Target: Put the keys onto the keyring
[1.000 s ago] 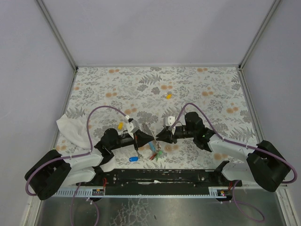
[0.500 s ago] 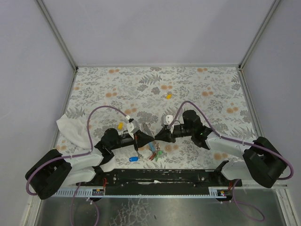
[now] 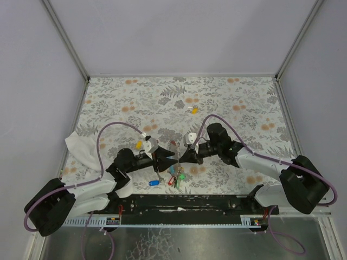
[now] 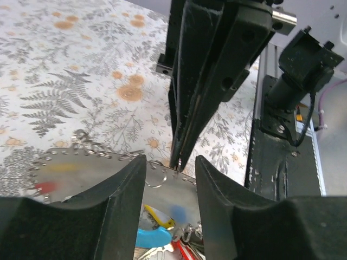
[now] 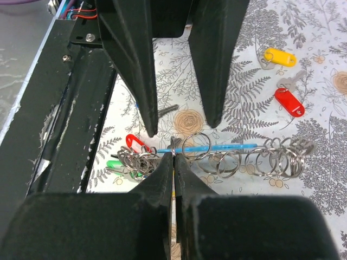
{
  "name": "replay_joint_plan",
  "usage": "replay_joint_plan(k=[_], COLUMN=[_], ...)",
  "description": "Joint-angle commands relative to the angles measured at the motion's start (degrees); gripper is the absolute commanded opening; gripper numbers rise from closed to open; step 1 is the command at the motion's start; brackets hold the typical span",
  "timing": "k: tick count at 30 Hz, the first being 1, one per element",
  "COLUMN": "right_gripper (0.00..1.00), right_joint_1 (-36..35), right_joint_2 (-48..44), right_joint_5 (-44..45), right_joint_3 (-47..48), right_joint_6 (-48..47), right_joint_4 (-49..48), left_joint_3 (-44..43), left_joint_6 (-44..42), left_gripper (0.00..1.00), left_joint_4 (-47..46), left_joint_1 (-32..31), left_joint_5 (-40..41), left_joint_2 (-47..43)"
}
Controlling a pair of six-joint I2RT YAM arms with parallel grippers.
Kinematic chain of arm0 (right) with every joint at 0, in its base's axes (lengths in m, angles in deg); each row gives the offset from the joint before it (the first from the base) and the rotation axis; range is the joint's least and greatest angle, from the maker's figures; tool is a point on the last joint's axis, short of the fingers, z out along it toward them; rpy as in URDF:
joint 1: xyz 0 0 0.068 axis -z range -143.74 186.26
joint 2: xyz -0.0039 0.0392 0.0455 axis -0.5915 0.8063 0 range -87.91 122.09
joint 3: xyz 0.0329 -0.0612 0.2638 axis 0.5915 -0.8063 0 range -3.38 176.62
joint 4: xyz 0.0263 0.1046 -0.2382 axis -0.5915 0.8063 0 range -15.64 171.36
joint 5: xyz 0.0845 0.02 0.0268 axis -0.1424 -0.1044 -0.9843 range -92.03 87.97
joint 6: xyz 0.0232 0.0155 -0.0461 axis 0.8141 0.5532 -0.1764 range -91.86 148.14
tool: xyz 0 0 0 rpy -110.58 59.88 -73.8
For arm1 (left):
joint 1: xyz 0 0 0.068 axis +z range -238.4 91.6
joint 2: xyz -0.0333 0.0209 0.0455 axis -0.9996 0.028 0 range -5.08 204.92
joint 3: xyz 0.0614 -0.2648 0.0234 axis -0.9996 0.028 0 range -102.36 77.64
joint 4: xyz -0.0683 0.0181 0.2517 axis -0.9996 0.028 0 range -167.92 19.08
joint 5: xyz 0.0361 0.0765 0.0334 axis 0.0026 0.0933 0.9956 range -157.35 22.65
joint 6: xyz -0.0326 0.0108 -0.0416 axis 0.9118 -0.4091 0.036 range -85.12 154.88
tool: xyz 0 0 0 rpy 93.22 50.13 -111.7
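Top view: left gripper (image 3: 172, 160) and right gripper (image 3: 182, 158) tip to tip over keyring (image 3: 174, 175); far yellow key (image 3: 193, 110) at 12 o'clock.
Left wrist: left fingers (image 4: 122, 200) apart, holding nothing.
Right wrist: right fingers (image 5: 158, 181) together, pinching keyring; two loose keys at 2 o'clock: near yellow key (image 5: 281, 57), red key (image 5: 289, 103).

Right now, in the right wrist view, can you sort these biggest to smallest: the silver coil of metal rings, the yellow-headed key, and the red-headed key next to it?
1. Silver coil of metal rings: clearly biggest.
2. Yellow-headed key and red-headed key: look alike, so tied.
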Motion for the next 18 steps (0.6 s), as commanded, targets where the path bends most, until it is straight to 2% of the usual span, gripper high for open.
replay_joint_plan(k=[1,6,14,18], right_gripper=[0.0,0.0,0.0,0.0], right_joint_1=[1.5,2.6,2.7,2.8], right_joint_2=[1.3,4.6,4.2,2.5], right_joint_5=[-6.5,-9.8,-8.8,-9.9], right_joint_3=[6.1,11.5,14.3,14.3], right_joint_6=[-7.3,-12.7,-15.2,-16.6], right_joint_4=[8.6,18.4,23.2,25.2], left_joint_3=[-0.3,-0.2,0.1,-0.5], left_joint_6=[0.4,0.8,3.1,3.4], left_gripper=[0.42,0.42,0.42,0.43], left_joint_4=[4.4,9.1,13.0,12.8], left_joint_1=[-0.1,0.0,0.8,1.4], left_joint_5=[8.8,15.0,21.4,18.2], left_joint_2=[-3.9,-7.4,-8.8,-8.0])
